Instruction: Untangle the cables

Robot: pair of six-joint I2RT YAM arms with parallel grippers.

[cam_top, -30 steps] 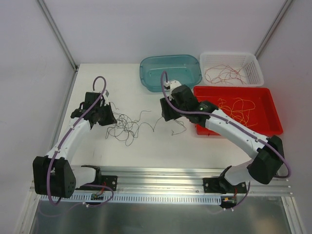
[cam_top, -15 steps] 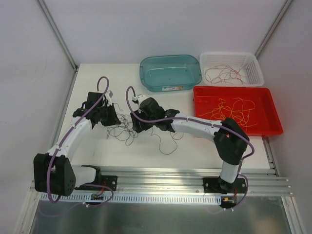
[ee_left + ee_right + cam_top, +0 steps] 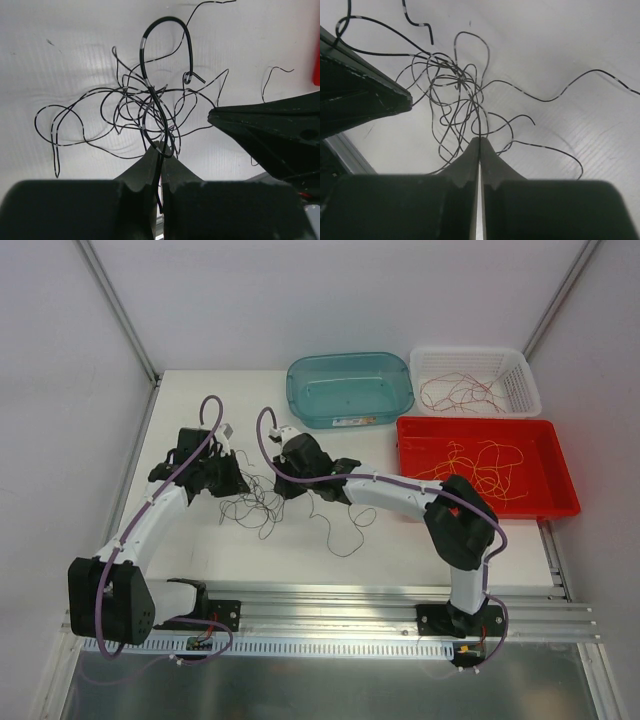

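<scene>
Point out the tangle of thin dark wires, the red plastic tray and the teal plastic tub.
tangle of thin dark wires (image 3: 150, 90): left wrist view, central knot.
red plastic tray (image 3: 475, 422): top external view, far rim.
teal plastic tub (image 3: 340, 390): top external view, bare floor.

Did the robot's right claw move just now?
Yes. The right gripper slid left, away from the red tray, to the dark cables beside the left gripper.

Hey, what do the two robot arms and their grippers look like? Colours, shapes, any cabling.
The left arm and right arm are white tubular links joined by chunky black joints. A thick purple hose runs along each, looping near the wrist. The left gripper and right gripper have dark wedge-shaped fingers tapering to thin tips. No markings show.
</scene>
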